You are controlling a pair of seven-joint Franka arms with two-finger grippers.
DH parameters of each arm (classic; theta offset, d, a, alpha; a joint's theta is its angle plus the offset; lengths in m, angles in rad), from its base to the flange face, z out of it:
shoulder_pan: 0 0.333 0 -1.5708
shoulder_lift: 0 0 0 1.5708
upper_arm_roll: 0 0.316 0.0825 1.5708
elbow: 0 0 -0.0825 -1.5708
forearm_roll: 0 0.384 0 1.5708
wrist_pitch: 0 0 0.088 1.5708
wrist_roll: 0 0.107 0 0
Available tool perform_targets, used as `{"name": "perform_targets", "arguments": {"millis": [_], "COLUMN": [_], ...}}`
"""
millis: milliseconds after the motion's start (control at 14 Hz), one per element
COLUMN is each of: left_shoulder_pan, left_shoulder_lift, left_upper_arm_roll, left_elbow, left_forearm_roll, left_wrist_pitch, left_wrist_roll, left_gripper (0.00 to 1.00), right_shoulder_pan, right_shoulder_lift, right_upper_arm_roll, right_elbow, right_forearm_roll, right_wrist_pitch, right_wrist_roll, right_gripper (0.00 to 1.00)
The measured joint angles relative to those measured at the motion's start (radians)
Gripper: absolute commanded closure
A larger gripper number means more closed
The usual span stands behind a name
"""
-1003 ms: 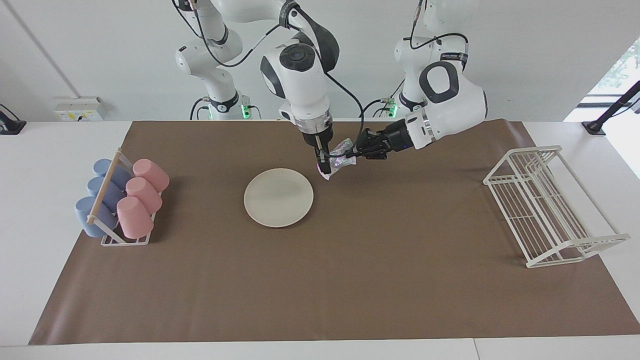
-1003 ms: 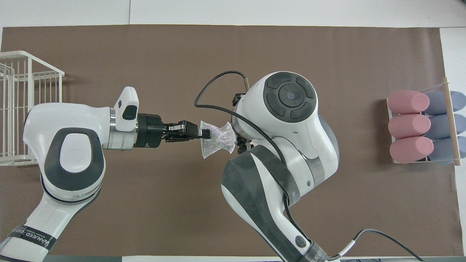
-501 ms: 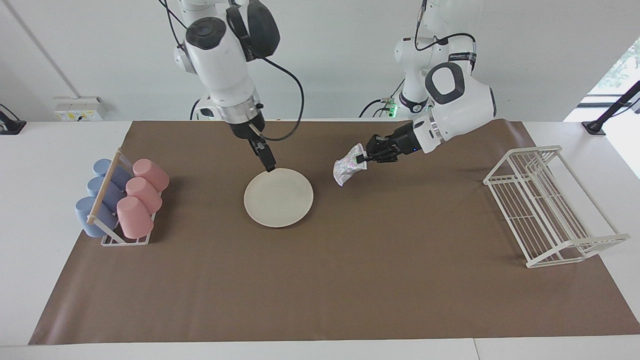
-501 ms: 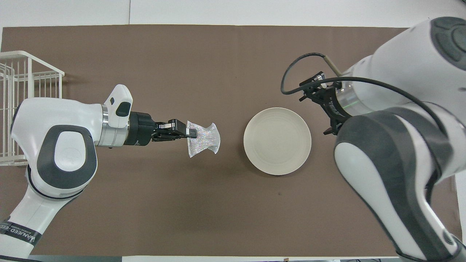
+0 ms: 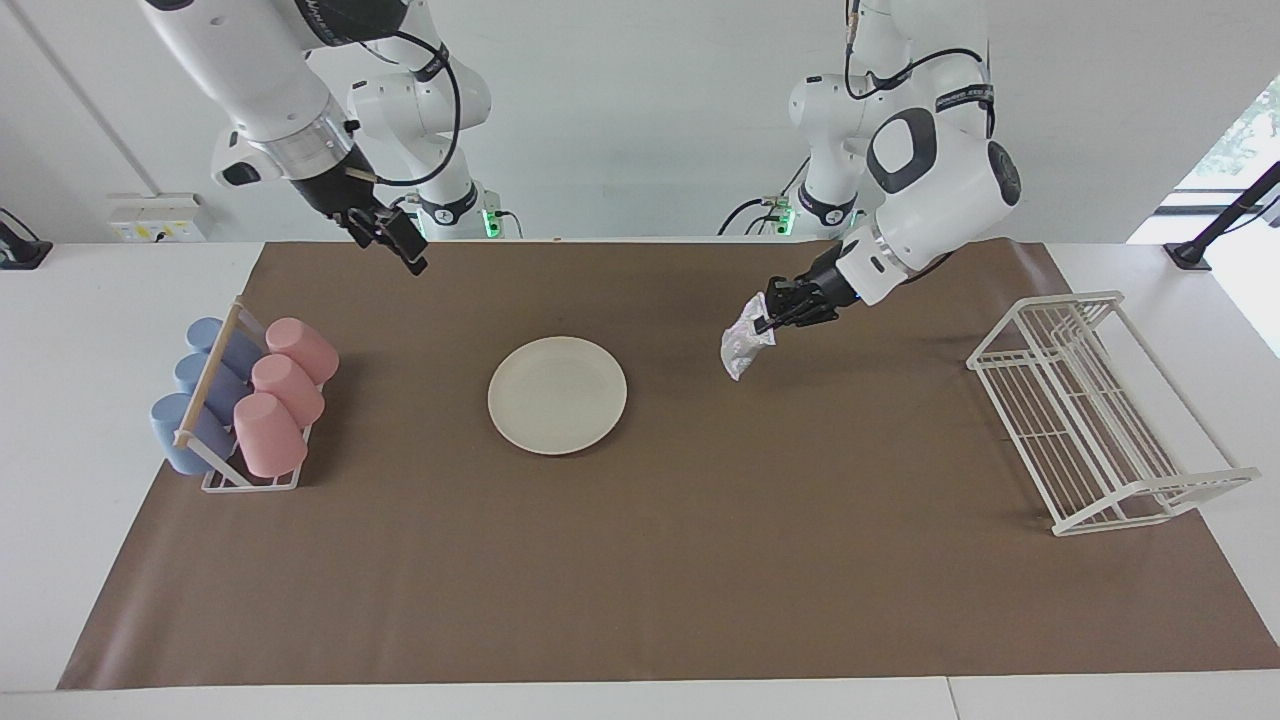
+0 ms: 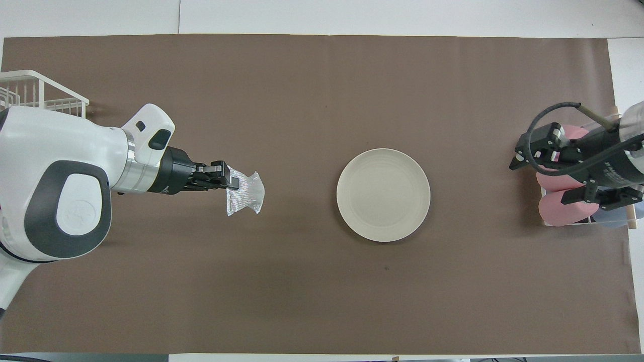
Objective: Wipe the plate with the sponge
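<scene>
The cream-white plate [image 5: 557, 395] lies flat in the middle of the brown mat and also shows in the overhead view [image 6: 383, 195]. My left gripper [image 5: 765, 323] is shut on the silvery sponge [image 5: 742, 348], which hangs from it above the mat, beside the plate toward the left arm's end. In the overhead view the left gripper [image 6: 232, 179] and the sponge [image 6: 245, 193] are well apart from the plate. My right gripper [image 5: 405, 248] is raised, empty and open, up by the cup rack's end; from overhead the right gripper [image 6: 533, 148] covers part of the cups.
A rack of pink and blue cups [image 5: 240, 400] stands at the right arm's end of the mat and shows partly from overhead [image 6: 568, 213]. A white wire dish rack [image 5: 1090, 410] stands at the left arm's end, its corner visible from overhead [image 6: 45, 95].
The right gripper let go of the sponge, rose and swung away past the plate to the cup rack's end. The left gripper drew back toward its own end with the sponge.
</scene>
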Motion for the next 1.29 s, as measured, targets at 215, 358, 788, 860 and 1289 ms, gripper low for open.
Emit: {"name": "perform_targets", "arguments": {"millis": [215,358,788,860,1289], "left_shoulder_pan": [0.027,0.028,0.046,0.047,0.044], "left_shoulder_lift": [0.013,0.025,0.032,0.032,0.048], "left_upper_arm_roll": [0.001,0.000,0.001,0.001,-0.013], "left_elbow": [0.080,0.103,0.158,0.169,0.249], "left_forearm_roll": [0.188,0.287,0.443,0.481,0.681], "left_wrist_pitch": [-0.086,-0.097,-0.152,-0.167,-0.262], "left_wrist_roll": [-0.065,-0.091,-0.103,-0.104,-0.126], "left_gripper": [1.00,1.00,1.00,1.00,1.00], "right_shoulder_pan": [-0.052,-0.067,-0.078,-0.078,-0.088], "right_shoulder_lift": [-0.001,-0.001,-0.001,-0.002,0.007], "right_upper_arm_roll": [0.000,0.000,0.000,0.000,-0.003], "right_elbow": [-0.004,-0.006,-0.018,-0.021,-0.036], "right_forearm_roll": [-0.017,-0.020,-0.021,-0.021,-0.083], "right_wrist_pitch": [-0.044,-0.044,-0.049,-0.046,0.039], "right_wrist_roll": [-0.166,-0.250,-0.291,-0.302,-0.506], "right_gripper": [0.00,0.00,0.00,0.00,0.00]}}
